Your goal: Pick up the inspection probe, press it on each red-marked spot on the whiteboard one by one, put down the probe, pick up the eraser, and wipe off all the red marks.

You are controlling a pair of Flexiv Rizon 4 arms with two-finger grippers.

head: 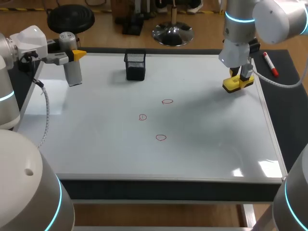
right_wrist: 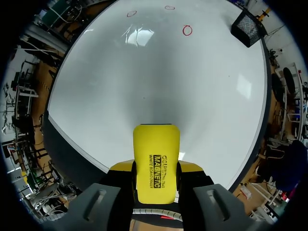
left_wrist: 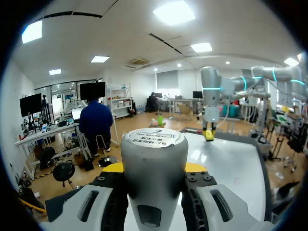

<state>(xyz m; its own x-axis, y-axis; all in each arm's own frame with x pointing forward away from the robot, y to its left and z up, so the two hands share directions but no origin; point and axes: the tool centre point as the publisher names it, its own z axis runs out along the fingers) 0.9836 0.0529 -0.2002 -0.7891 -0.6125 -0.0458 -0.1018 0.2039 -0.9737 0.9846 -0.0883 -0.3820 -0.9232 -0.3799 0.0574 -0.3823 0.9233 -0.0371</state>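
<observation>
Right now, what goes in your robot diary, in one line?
left jaws: shut on inspection probe | right jaws: shut on yellow eraser | three red marks unwiped on whiteboard

The whiteboard (head: pixel 96 144) is glossy, the eraser (right_wrist: pixel 156 161) smooth plastic, the probe (left_wrist: pixel 154 166) matt grey, the basket (head: pixel 135 65) wire mesh.
</observation>
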